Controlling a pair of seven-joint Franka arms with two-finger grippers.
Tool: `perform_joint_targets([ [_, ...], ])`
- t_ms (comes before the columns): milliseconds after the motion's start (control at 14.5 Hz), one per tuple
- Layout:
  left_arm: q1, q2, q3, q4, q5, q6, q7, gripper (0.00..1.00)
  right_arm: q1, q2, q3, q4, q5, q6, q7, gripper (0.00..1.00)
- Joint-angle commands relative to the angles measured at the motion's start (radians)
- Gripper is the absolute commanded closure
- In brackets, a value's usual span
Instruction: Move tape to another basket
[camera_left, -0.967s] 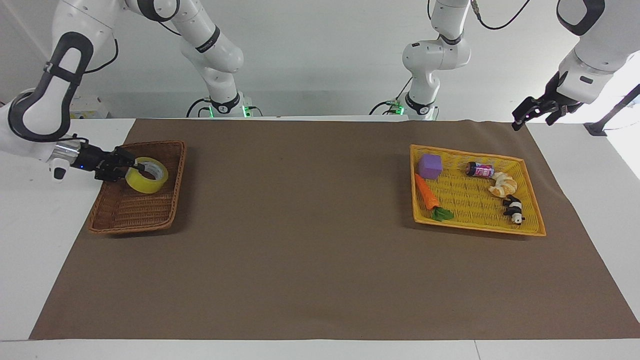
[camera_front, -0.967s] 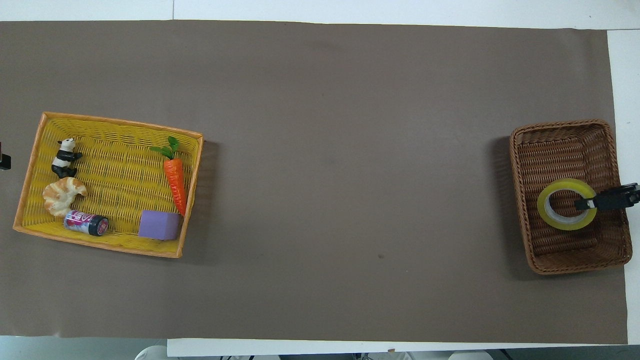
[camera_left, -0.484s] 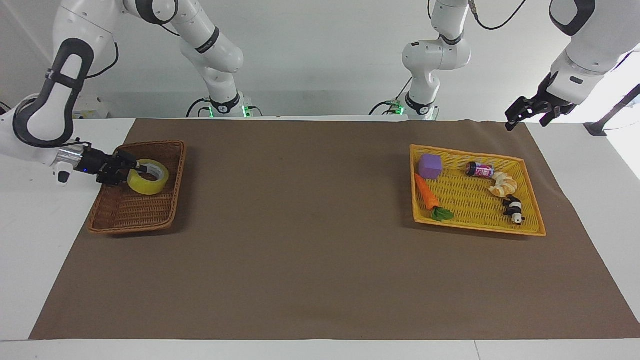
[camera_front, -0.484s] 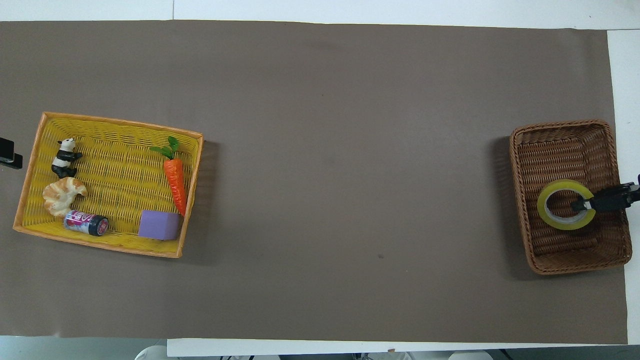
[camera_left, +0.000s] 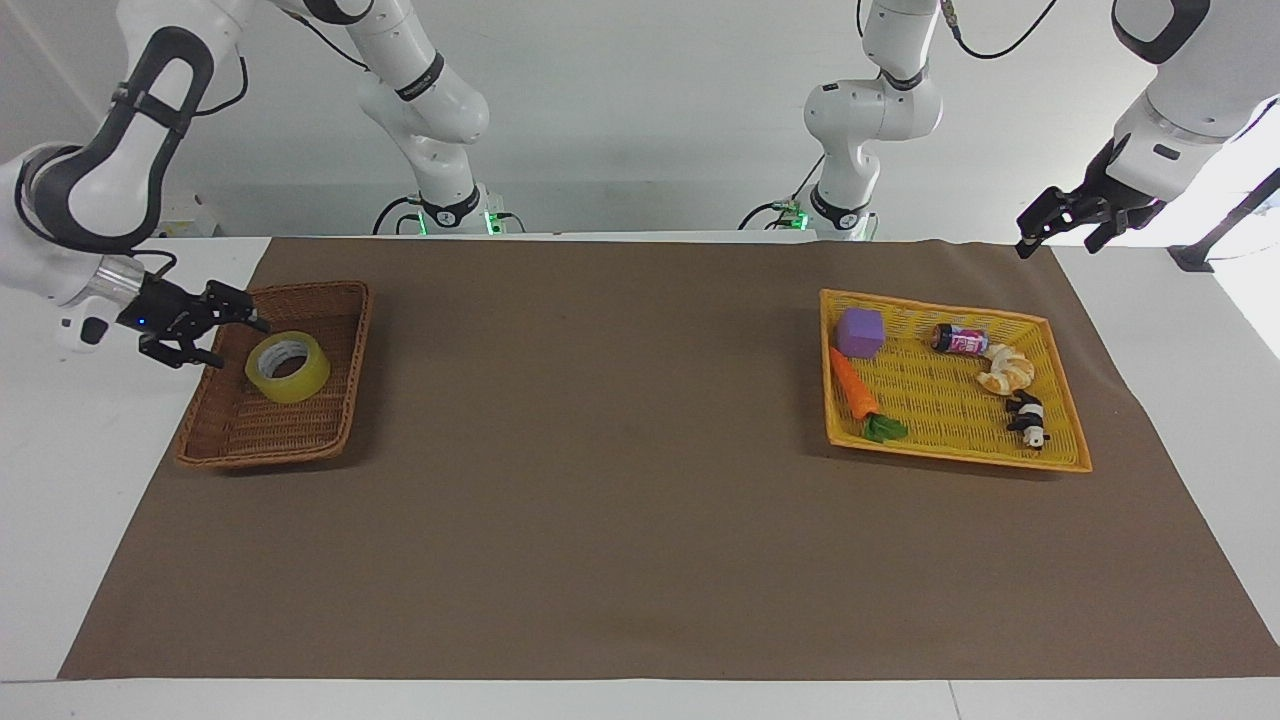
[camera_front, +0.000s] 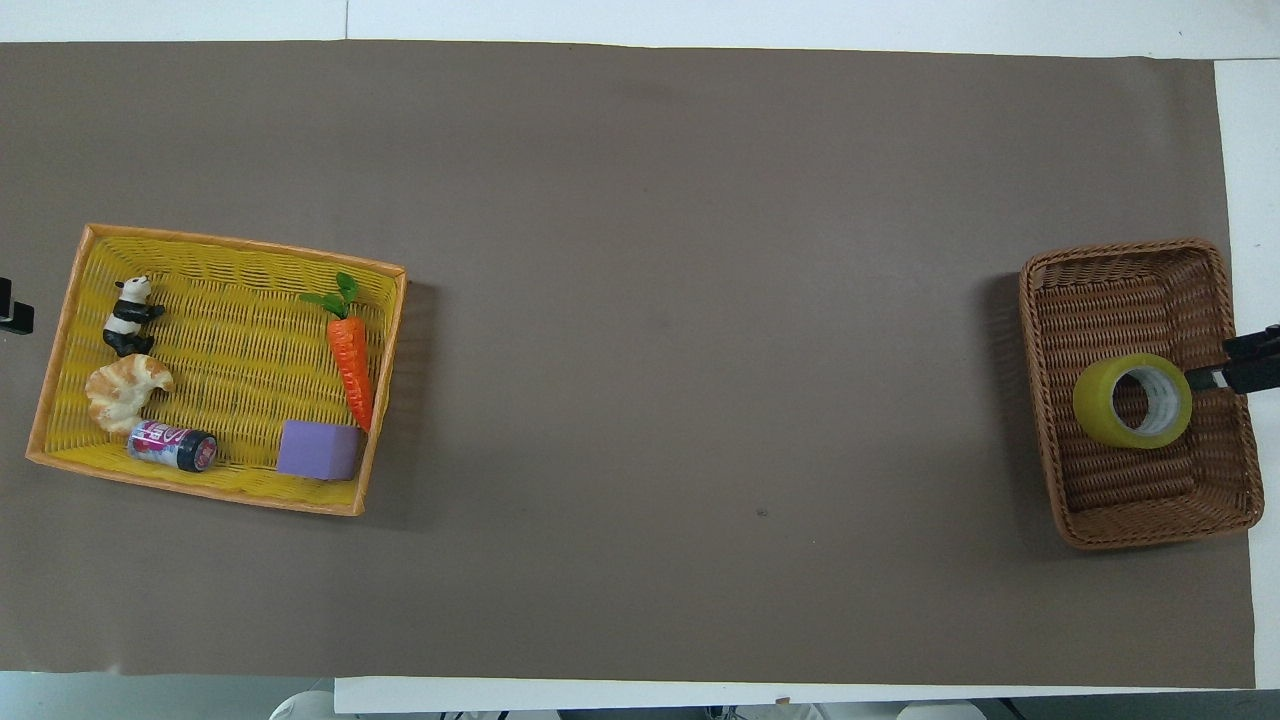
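Since the tape (camera_left: 288, 366) now lies loose in the basket (camera_left: 330, 420), we hold our right pincer (camera_left: 205, 326) spread wide just beside its rim, while our left pincer (camera_left: 1068, 222), also wide, waits over the worktop's edge.

A robotics lab, set up for manipulation trials: two white arms (camera_left: 420, 90) bolted at the edge of a white table (camera_left: 60, 560), green lights glowing at their bases and cables trailing up the plain pale wall. A brown mat (camera_left: 640, 480) covers the work surface, and the props are toys (a plastic carrot (camera_left: 853, 385), a panda figure (camera_left: 1028, 418), a purple block (camera_left: 861, 332)) laid in a yellow tray (camera_left: 1060, 395)
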Motion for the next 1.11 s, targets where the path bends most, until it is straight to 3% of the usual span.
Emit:
perform_joint_targets([
  [0,-0.023,0.007,-0.008,0.001,-0.01,0.011,0.008,0.0,0.072,-0.096,0.006,-0.02,-0.033,0.019,0.163,0.0],
  [345,-0.014,0.006,-0.002,-0.004,-0.004,0.01,0.005,0.0,0.241,-0.176,0.008,0.024,-0.144,-0.005,0.553,0.0],
  [691,-0.014,0.006,-0.002,-0.004,-0.004,0.008,0.005,0.0,0.316,-0.103,0.009,0.298,-0.289,-0.284,0.809,0.0],
  [1036,-0.014,0.006,-0.002,-0.004,-0.004,0.008,0.005,0.0,0.356,-0.103,0.008,0.286,-0.316,-0.294,0.892,0.0],
])
